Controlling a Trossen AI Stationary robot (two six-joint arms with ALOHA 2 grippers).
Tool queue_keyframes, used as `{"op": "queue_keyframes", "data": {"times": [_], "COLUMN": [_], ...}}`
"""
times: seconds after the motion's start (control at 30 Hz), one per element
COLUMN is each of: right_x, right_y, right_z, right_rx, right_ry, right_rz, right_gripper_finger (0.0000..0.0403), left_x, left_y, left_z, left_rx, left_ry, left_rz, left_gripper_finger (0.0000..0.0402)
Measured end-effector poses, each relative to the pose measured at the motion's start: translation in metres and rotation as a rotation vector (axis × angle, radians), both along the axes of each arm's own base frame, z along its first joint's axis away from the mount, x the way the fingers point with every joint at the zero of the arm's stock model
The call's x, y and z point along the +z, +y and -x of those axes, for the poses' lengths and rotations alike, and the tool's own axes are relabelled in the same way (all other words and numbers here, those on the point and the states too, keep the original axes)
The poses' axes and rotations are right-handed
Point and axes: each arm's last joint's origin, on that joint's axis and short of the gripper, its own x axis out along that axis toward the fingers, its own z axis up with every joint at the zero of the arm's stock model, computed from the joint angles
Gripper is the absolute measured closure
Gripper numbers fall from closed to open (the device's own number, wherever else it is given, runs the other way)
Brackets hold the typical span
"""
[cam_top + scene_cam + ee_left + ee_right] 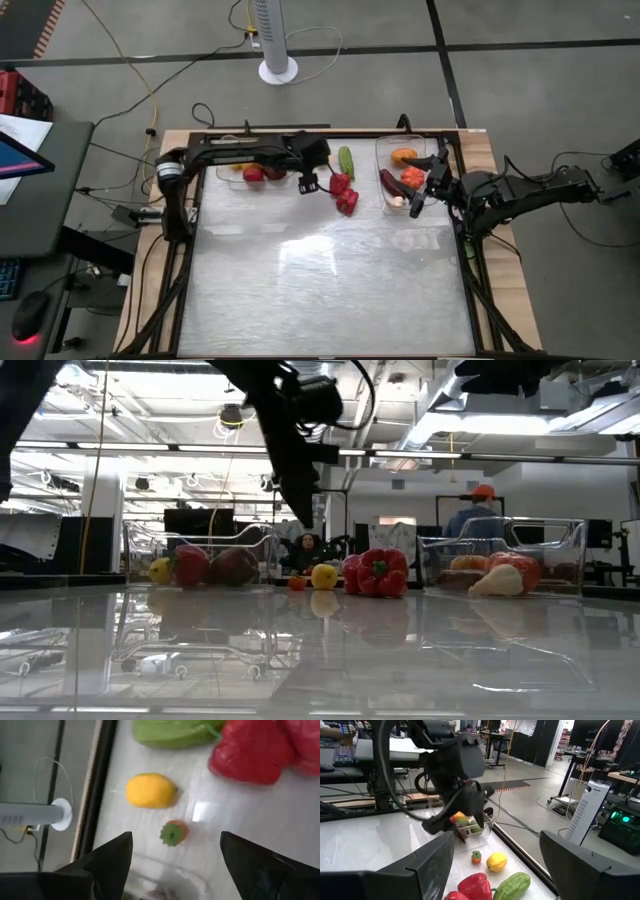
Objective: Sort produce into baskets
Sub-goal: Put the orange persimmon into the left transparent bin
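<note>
Your left pincer [309, 184] hangs open above the small strawberry [173, 833].
Your right pincer [424, 192] waits open over the right basket [383, 150]; the lemon [150, 790] lies near your left pincer.

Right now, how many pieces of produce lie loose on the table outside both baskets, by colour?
Red peppers: 2
Green cucumber: 1
Yellow lemon: 1
Small orange piece: 1
Total: 5
</note>
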Motion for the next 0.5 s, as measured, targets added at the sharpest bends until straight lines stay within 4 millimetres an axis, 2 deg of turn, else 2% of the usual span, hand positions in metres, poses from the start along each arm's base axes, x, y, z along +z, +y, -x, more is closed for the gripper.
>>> {"op": "queue_keyframes", "data": {"times": [0.23,0.5], "right_x": [0.0,-0.001], "right_y": [0.0,0.0], "right_z": [0.0,0.0], "right_rx": [0.001,0.002], "right_ry": [0.007,0.008], "right_rz": [0.004,0.004], "right_gripper_finger": [0.0084,0.0084], "left_x": [-0.021,-0.051], "left_y": [0.015,0.031], "left_z": [-0.021,-0.025], "left_rx": [-0.032,-0.09], "left_ry": [0.092,0.162], "left_rz": [0.021,0.077], "left_gripper_finger": [0.0132,0.0148]}}
